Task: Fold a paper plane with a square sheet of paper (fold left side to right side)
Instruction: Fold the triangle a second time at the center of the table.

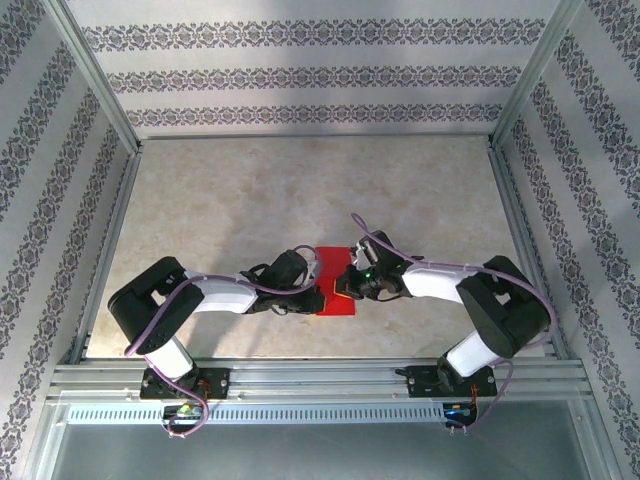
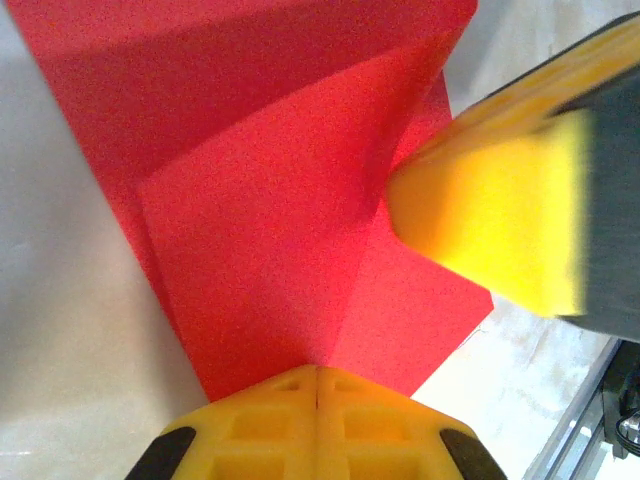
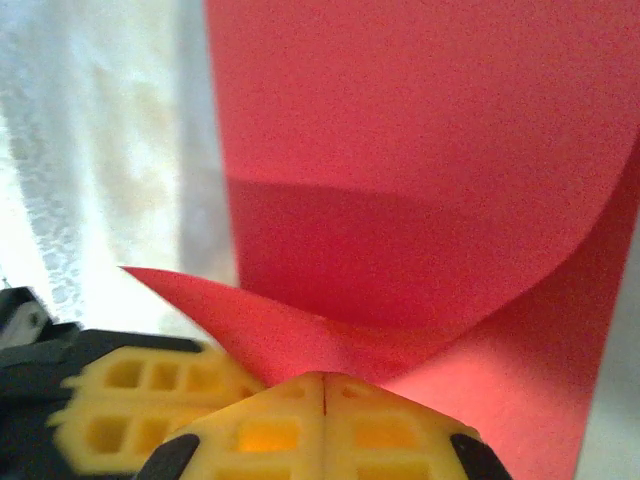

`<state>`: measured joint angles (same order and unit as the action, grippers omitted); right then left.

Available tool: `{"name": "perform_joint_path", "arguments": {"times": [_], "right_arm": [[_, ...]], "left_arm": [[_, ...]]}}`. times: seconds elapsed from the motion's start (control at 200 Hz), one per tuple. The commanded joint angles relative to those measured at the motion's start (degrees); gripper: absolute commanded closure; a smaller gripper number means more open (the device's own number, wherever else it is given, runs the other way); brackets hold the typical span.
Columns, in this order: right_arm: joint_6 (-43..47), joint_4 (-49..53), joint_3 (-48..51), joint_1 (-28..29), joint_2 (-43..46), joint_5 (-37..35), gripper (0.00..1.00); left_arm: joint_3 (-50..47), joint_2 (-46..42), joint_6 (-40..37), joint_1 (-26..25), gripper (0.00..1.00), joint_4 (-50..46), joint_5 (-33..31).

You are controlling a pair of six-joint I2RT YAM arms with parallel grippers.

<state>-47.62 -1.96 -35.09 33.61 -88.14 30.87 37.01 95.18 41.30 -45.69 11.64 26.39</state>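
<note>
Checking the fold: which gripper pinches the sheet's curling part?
The right gripper; the red sheet curves from it, while the left gripper pinches straight-creased paper.

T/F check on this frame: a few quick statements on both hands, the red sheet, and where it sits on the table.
1. The left hand and the right hand both meet at the square sheet of paper. True.
2. The left hand's jaws stand wide open above the sheet. False: they are shut, tips together on the sheet's edge.
3. The sheet lies completely flat. False: in the right wrist view, part of it curls up from the table to the shut right hand.
4. The sheet sits in the near half of the table, between the two arms. True.
</note>
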Motion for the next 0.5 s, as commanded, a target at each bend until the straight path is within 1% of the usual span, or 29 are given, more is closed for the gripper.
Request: {"name": "perform_joint_path", "arguments": {"times": [0.0, 0.17, 0.38, 0.495], "right_arm": [[1.08, 0.44, 0.71, 0.10, 3.57, -0.81, 1.00], [0.16, -1.17, 1.03, 1.79, 3.70, -2.27, 1.00], [-1.32, -3.64, 0.91, 4.04, 0.69, -3.63, 1.00], [-1.18, -3.83, 0.81, 4.31, -0.82, -4.32, 1.00]], "left_arm": [[0.14, 2.16, 0.56, -0.45, 0.97, -2.67, -1.11], [0.24, 2.21, 0.54, -0.44, 0.97, -2.80, -1.12], [0.42, 2.21, 0.59, -0.45, 0.97, -3.15, -1.27], [0.46, 2.12, 0.54, -0.45, 0.97, -3.46, -1.38]]}}
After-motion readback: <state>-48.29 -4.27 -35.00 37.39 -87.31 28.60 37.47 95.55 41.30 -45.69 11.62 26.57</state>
